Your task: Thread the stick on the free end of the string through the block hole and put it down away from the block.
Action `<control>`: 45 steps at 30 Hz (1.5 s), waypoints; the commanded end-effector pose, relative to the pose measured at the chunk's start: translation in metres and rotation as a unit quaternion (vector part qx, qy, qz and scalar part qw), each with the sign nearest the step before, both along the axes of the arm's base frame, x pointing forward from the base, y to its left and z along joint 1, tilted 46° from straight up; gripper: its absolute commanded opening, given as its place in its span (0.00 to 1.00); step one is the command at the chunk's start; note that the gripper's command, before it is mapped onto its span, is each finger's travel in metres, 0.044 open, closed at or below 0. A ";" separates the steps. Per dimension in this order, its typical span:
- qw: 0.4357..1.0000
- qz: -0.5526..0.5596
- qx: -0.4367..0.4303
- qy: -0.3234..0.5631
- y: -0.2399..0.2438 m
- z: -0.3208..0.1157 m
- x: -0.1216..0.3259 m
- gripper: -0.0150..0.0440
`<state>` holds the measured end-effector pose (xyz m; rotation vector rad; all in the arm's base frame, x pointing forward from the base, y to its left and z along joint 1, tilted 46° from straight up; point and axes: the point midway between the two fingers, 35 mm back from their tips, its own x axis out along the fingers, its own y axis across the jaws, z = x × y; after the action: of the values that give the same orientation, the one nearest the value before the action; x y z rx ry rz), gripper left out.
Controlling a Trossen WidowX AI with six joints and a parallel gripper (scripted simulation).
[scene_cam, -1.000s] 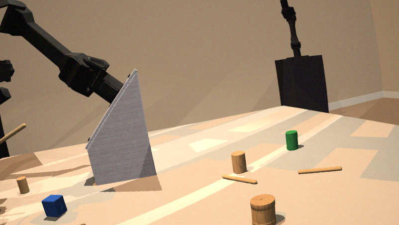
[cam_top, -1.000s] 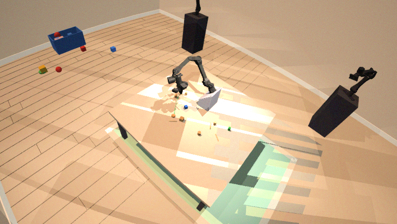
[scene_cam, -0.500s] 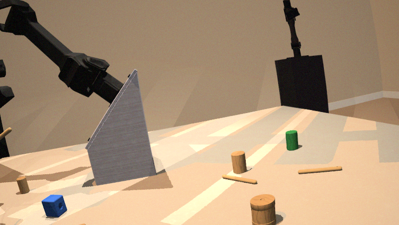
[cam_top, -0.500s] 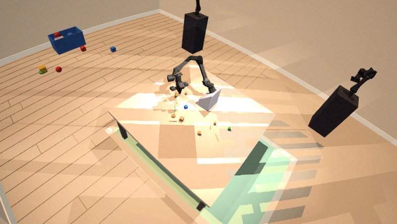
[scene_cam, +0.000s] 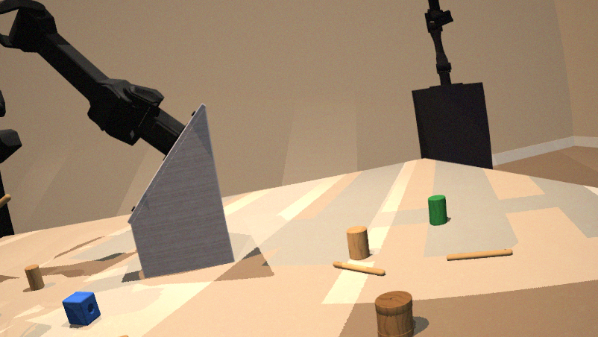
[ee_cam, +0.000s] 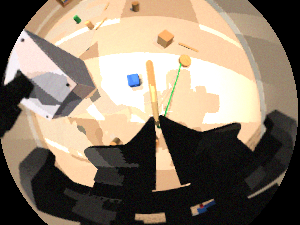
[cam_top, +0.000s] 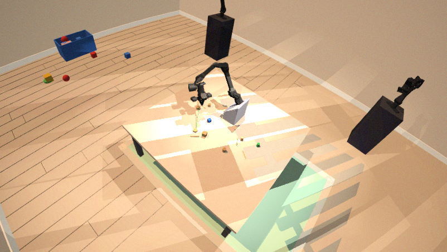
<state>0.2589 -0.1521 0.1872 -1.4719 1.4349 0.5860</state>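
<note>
My gripper (cam_top: 202, 103) (ee_cam: 155, 119) is shut on the stick at the string's end, above the table. The stick (ee_cam: 151, 81) (scene_cam: 4, 200) points forward from the fingertips; its end shows at the left edge of the exterior view. The green string (cam_top: 197, 120) (ee_cam: 173, 90) runs from the fingertips to the round button (cam_top: 195, 130) (ee_cam: 185, 60). A blue block (cam_top: 209, 120) (scene_cam: 81, 308) (ee_cam: 133, 80) with a round hole in one side stands on the table. A wooden block (cam_top: 204, 134) (ee_cam: 165, 38) stands near the button; I cannot see a hole in it.
A loose stick (cam_top: 194, 136) (ee_cam: 188, 47) lies beside the wooden block. The grey wedge (cam_top: 236, 113) (scene_cam: 184, 209) carries my arm. Wooden cylinders (scene_cam: 34, 276) (scene_cam: 358, 243) (scene_cam: 394, 315), a green cylinder (scene_cam: 437, 210) and two loose sticks (scene_cam: 359, 268) (scene_cam: 479, 254) are on the table.
</note>
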 end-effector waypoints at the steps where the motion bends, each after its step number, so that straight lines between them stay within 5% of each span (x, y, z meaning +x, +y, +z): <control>1: 1.000 -0.001 -0.008 0.005 -0.003 -0.005 0.002 0.25; 45: 0.993 -0.038 -0.111 0.016 -0.037 -0.047 0.016 0.25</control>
<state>0.2746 -0.1866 0.1463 -1.5716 1.5951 0.4137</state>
